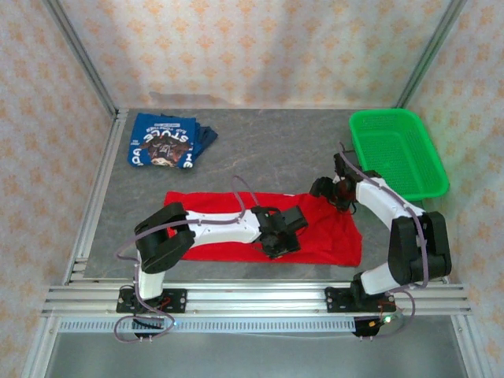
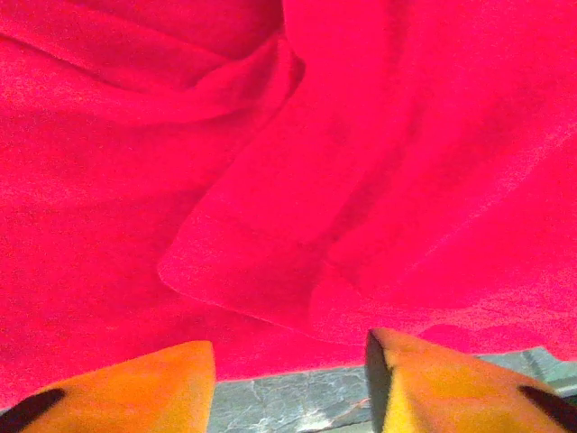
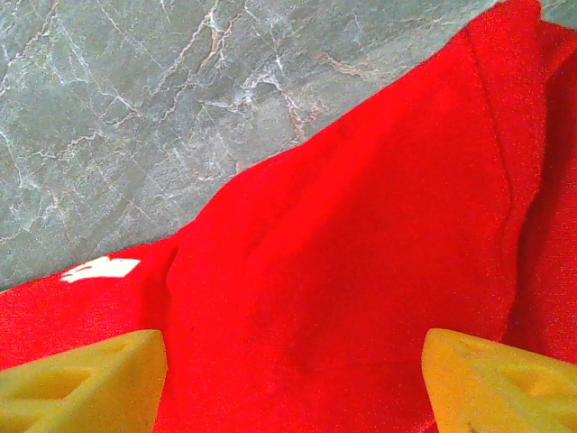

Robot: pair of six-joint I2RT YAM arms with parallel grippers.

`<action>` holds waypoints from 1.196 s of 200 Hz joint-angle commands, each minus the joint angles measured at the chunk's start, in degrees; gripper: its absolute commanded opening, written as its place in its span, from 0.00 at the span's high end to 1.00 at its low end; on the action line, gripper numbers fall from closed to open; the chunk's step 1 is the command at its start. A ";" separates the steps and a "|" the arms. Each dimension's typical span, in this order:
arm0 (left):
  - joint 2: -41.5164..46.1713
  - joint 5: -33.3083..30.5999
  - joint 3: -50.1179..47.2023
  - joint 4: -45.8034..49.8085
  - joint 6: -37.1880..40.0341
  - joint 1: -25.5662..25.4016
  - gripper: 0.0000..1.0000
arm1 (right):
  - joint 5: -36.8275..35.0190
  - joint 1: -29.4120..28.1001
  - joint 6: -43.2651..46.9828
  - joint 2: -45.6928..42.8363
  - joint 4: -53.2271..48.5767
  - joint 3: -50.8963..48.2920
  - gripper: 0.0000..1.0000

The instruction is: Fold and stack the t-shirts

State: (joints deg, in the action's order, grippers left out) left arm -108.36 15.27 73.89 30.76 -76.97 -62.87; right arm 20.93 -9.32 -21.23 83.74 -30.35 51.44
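Note:
The red t-shirt (image 1: 335, 236) lies spread along the near part of the table, rumpled and partly doubled over in the left wrist view (image 2: 270, 180). My left gripper (image 1: 282, 236) hovers over its middle near the front hem, open (image 2: 290, 379), with bare table between the fingers and no cloth in them. Above the shirt's far right edge, my right gripper (image 1: 331, 197) stands open (image 3: 293, 383), the red cloth (image 3: 361, 271) lying rumpled below it. The blue t-shirt (image 1: 165, 142), folded with its white lettering up, rests at the back left.
A green mesh basket (image 1: 398, 153) stands at the back right, close behind the right arm. Grey marbled table (image 1: 268, 150) stretches between the blue shirt and the basket. Metal rails run along the left side and the near edge.

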 commanded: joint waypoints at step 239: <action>24.59 -10.64 -17.80 5.88 50.99 49.40 0.47 | -16.45 -19.48 -30.79 -14.24 -4.42 -14.43 0.34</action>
State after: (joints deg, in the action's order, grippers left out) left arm -80.01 3.62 57.04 39.86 -28.77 -16.21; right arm 9.10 -28.56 -49.30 64.58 -41.34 38.50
